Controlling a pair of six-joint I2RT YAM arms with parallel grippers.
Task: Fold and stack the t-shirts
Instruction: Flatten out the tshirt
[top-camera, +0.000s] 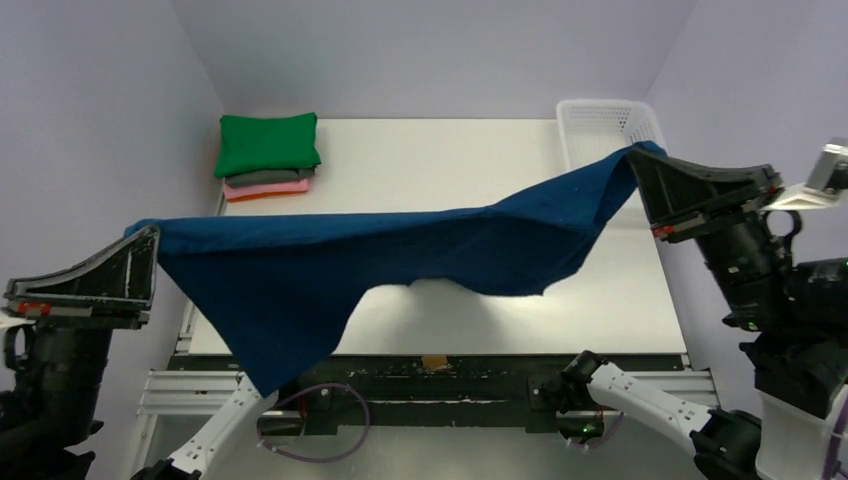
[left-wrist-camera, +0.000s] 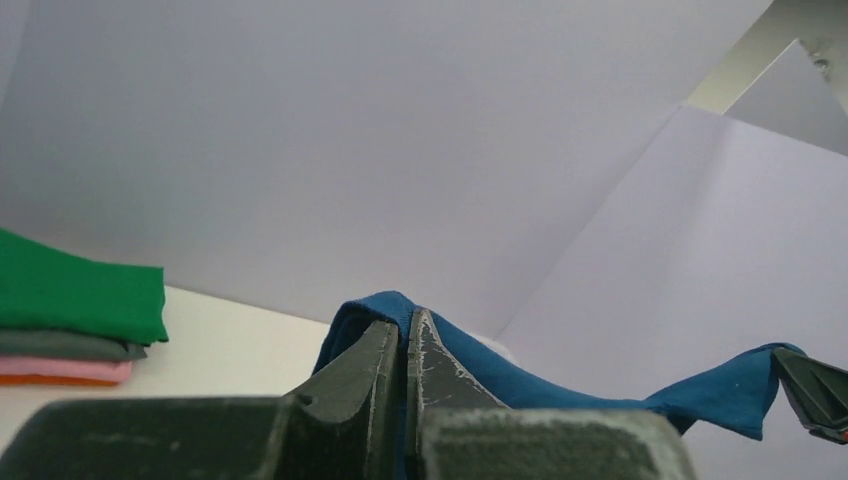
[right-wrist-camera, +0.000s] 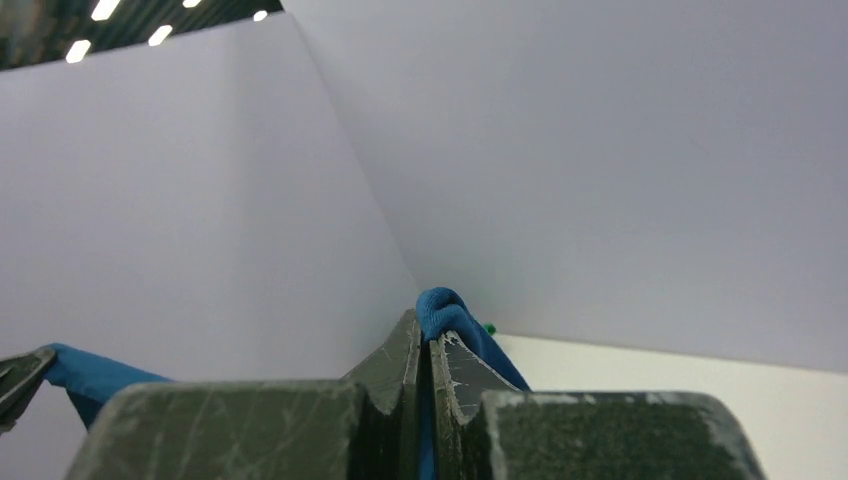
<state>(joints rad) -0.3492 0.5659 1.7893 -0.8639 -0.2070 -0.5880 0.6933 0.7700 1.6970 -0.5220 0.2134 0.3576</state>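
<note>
Both grippers are clenched on the navy tee (top-camera: 300, 265). The left gripper (top-camera: 148, 238) pinches an edge at mid-left of the frame, and the right gripper (top-camera: 636, 158) pinches another at upper right, near the basket (top-camera: 600, 112). The cloth hangs stretched between them above the table (top-camera: 450, 160). The stack (top-camera: 268, 150) waits at upper left. The step in hand looks like spreading. Next, the tee likely needs lowering flat and unbunched before any fold.

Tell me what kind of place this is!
Probably a robot test booth: plain lilac walls box in a white table, and the left gripper and right gripper hold up a blue t-shirt.
</note>
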